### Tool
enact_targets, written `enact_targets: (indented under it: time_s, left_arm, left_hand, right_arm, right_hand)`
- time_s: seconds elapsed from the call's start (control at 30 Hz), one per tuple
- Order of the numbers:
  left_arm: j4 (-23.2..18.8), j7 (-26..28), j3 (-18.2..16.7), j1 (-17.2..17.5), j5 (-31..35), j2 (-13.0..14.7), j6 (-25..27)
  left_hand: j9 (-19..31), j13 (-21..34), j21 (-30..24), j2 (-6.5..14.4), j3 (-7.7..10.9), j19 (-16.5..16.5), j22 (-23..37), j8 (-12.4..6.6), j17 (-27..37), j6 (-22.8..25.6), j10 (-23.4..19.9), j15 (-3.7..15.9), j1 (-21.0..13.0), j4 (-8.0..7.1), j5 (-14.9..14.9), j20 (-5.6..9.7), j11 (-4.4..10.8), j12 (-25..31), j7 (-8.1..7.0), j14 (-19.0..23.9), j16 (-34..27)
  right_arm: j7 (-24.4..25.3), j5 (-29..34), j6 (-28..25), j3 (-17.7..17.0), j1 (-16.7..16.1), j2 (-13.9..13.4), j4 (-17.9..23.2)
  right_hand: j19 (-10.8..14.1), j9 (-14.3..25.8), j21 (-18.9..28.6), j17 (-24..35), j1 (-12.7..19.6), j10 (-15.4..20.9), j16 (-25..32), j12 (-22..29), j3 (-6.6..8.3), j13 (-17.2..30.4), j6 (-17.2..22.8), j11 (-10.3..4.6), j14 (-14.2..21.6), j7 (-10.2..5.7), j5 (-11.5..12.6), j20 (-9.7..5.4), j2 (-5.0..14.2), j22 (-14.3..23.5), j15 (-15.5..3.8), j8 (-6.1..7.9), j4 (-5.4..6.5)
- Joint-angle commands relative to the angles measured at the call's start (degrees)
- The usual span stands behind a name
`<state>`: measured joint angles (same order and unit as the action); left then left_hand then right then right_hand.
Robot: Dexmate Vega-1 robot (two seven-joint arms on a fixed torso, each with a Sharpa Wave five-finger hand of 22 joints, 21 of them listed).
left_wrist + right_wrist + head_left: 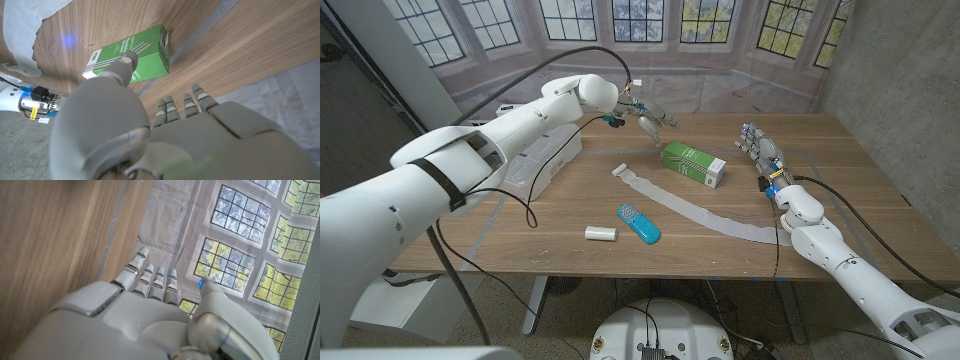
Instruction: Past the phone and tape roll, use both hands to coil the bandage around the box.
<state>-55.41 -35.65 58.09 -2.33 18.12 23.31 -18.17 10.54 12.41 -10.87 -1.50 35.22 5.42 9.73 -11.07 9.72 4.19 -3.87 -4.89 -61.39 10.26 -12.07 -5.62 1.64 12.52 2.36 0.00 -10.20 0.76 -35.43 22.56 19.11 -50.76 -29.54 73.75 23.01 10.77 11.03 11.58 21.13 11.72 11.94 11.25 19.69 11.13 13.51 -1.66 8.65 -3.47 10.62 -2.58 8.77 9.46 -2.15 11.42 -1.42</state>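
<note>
Left robot hand (655, 122) hovering open over the box, right robot hand (760, 152) waiting open beside it.
Left should be steadying the green box (694, 163) mid-worktop (560, 205) while right is to lift the bandage (695, 208), a long white strip lying loose from the box's front toward the right arm.

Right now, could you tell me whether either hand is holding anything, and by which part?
Nothing is held: the left hand hovers open above the box, and the right hand is open.
</note>
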Motion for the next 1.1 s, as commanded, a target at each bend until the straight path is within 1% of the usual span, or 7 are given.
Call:
enact_targets:
  time_s: [0.03,0.23,0.27,0.7,0.77,0.9,1.1]
  left_arm:
    - [3.3,3.6,3.4,-2.1,5.5,-2.2,-2.1]
    - [4.6,5.1,4.2,-2.3,6.8,-3.1,-2.5]
    - [4.8,5.1,4.3,-2.4,6.8,-3.2,-2.5]
    - [3.5,6.0,5.2,-1.4,7.7,-3.7,-2.4]
    - [3.8,5.9,5.3,-1.4,7.7,-3.9,-2.6]
    - [4.5,5.9,5.5,-1.3,7.7,-4.4,-2.7]
    - [5.6,7.1,6.3,-1.3,8.5,-5.4,-2.9]
  left_hand:
    - [0.2,0.2,-0.3,-0.2,-0.55,0.7,0.3,0.08,0.4,-0.7,0.2,0.25,-1.1,-0.1,0.2,0.33,0.26,0.1,-0.48,0.3,-0.5]
    - [0.2,0.4,-0.4,-0.5,-0.88,0.7,0.3,0.27,0.4,-1.6,0.8,0.31,-1.4,-0.18,0.4,0.52,-0.03,0.0,-0.38,0.1,-0.4]
    - [0.2,0.4,-0.3,-0.5,-0.91,0.7,0.3,0.26,0.4,-1.6,0.8,0.34,-1.5,-0.19,0.5,0.52,-0.04,0.0,-0.4,0.1,-0.4]
    - [0.3,0.7,-0.6,-0.8,-1.45,1.3,0.3,0.06,0.5,-1.7,0.4,0.65,-1.8,-0.4,0.7,0.61,0.17,0.5,-0.18,0.6,-0.6]
    - [0.3,0.8,-0.6,-0.8,-1.54,1.4,0.3,-0.01,0.5,-1.6,0.4,0.69,-1.9,-0.44,0.8,0.65,0.35,0.5,-0.21,0.6,-0.6]
    - [0.3,0.9,-0.6,-0.8,-1.66,1.4,0.3,-0.06,0.5,-1.6,0.5,0.62,-1.9,-0.5,0.9,0.6,0.22,0.6,-0.07,0.6,-0.6]
    - [0.4,1.1,-0.6,-0.8,-1.82,1.4,0.3,-0.12,0.5,-1.6,0.4,0.7,-2.0,-0.57,0.9,0.68,0.18,0.8,0.01,0.7,-0.6]
  right_arm:
    - [-0.1,-0.2,0.9,0.2,0.3,1.0,-1.5]
    - [-0.4,-0.3,1.0,0.2,0.1,0.9,-1.8]
    - [-0.3,-0.4,1.1,0.1,0.0,0.9,-1.7]
    - [-0.2,-0.8,1.0,-0.5,-1.2,0.1,-0.8]
    - [-0.2,-0.8,1.0,-0.5,-1.3,-0.1,-0.6]
    - [-0.3,-0.8,0.9,-0.6,-1.3,-0.2,-0.6]
    - [-0.8,-1.0,0.8,-0.6,-1.0,-0.2,-1.0]
  right_hand:
    - [0.4,0.2,0.1,0.3,-0.5,0.3,0.2,0.1,0.16,0.1,0.2,0.35,0.3,0.43,-0.2,-2.19,0.03,0.3,-2.45,-0.13,-0.45]
    - [0.4,0.2,0.1,0.3,-0.5,0.3,0.2,0.1,0.16,0.1,0.2,0.41,0.4,0.46,-0.2,-2.2,0.03,0.3,-2.45,-0.14,-0.51]
    - [0.4,0.2,0.1,0.3,-0.5,0.3,0.2,0.1,0.16,0.1,0.2,0.22,0.3,0.45,-0.2,-2.2,0.02,0.3,-2.38,-0.14,-0.55]
    - [0.4,0.2,0.1,0.4,-0.5,0.3,0.2,0.0,0.17,0.1,0.1,0.17,0.3,0.45,-0.2,-2.16,0.04,0.3,-2.43,-0.17,-0.71]
    - [0.4,0.2,0.1,0.4,-0.5,0.3,0.2,0.0,0.18,0.1,0.1,0.24,0.3,0.44,-0.2,-2.16,0.05,0.3,-2.41,-0.16,-0.74]
    - [0.4,0.2,0.1,0.4,-0.6,0.2,0.2,0.0,0.18,0.1,0.1,0.24,0.3,0.42,-0.2,-2.16,0.09,0.3,-2.47,-0.17,-0.74]
    - [0.4,0.2,0.1,0.4,-0.6,0.3,0.2,0.0,0.19,0.1,0.1,0.25,0.3,0.47,-0.2,-2.16,0.1,0.3,-2.43,-0.18,-0.79]
